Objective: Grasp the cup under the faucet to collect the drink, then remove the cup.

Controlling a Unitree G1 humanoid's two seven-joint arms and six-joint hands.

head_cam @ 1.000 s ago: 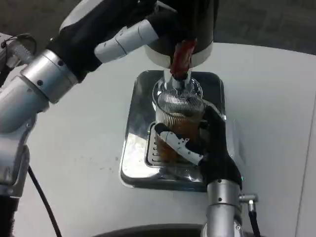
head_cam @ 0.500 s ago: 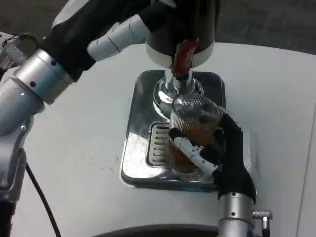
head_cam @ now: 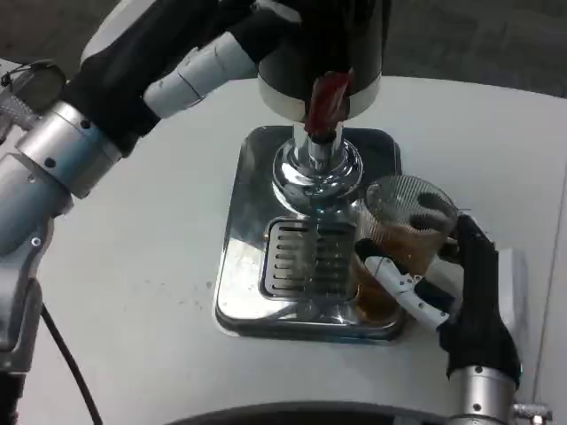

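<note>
The white bench (head_cam: 124, 292) carried a chrome drip tray (head_cam: 237, 266) near the middle of the view, set there to catch spills under the dark drink dispenser (head_cam: 323, 44) that rose at twelve o'clock with its red tap lever (head_cam: 326, 99) and chrome faucet (head_cam: 316, 159). The left hand (head_cam: 204, 62), at about eleven o'clock, lay against the dispenser's side, likely to work or steady it; its fingers were too hidden to judge their grip. The right hand (head_cam: 443, 283), at four o'clock, wrapped its fingers round the ribbed clear cup (head_cam: 399, 230), which held brown drink and stood at the tray's right edge, clear of the faucet, apparently being carried off.
</note>
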